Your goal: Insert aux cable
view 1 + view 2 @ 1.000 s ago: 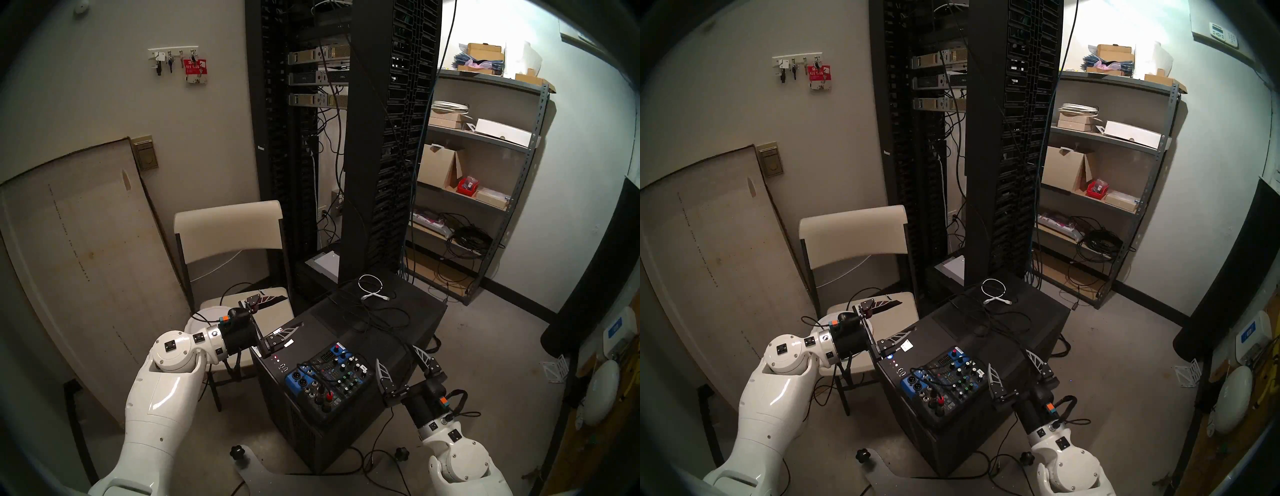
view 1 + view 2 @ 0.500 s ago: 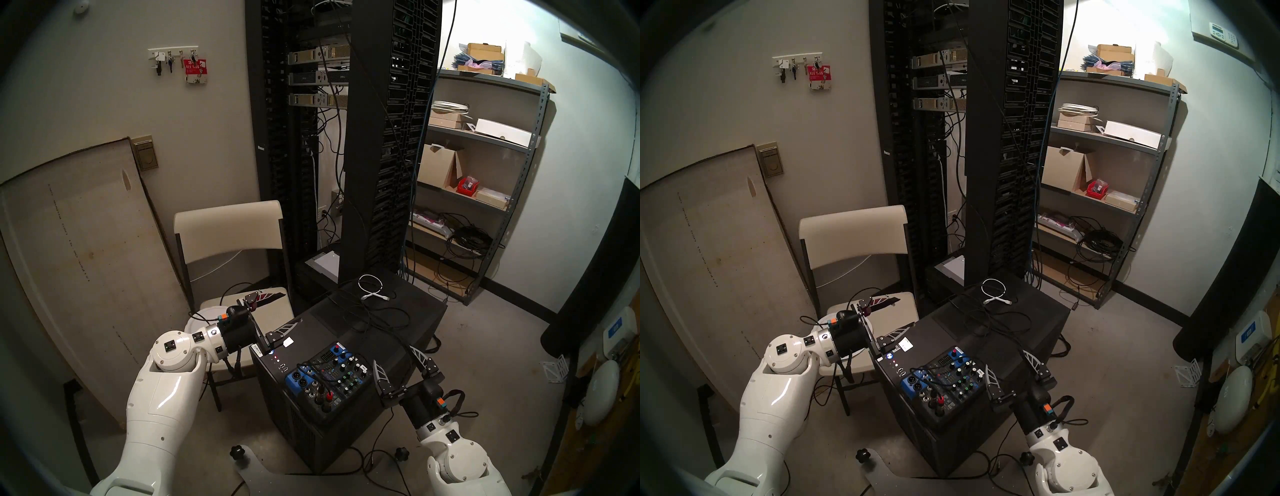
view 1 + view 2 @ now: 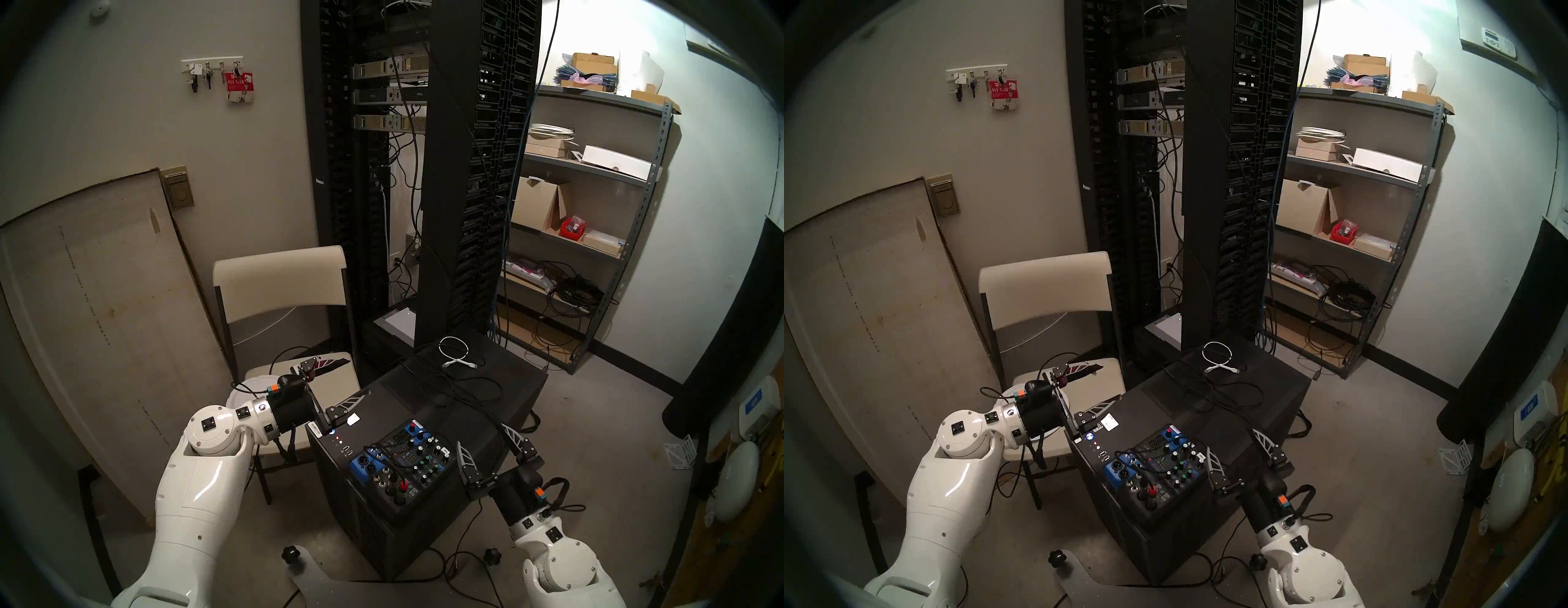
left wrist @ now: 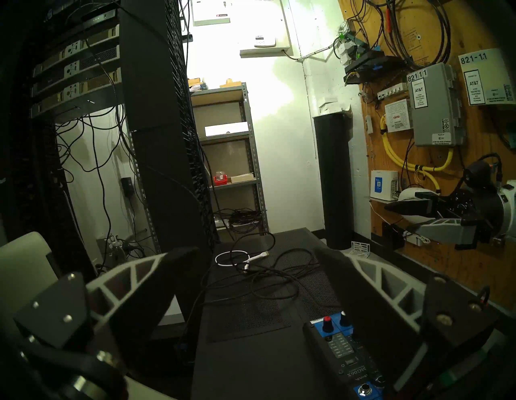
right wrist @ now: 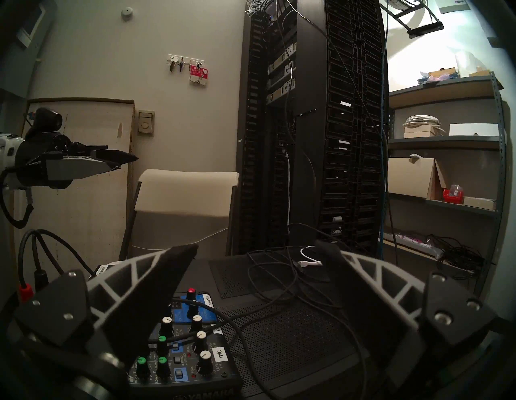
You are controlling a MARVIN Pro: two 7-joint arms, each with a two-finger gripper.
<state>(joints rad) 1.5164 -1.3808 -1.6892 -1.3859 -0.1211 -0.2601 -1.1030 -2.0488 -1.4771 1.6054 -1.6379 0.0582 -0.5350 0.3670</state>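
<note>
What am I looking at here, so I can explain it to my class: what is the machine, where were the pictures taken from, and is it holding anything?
It is a two-armed white robot. Two pictures look down from its head; the other two come from cameras on its wrists. In front stands a black computer case with a small audio mixer on top, loose black cables and a short coiled white cable. The left pincer and the right pincer are both open and hold nothing. A folding chair stands behind.

Both arms level (jaws spread wide), nothing held.
</note>
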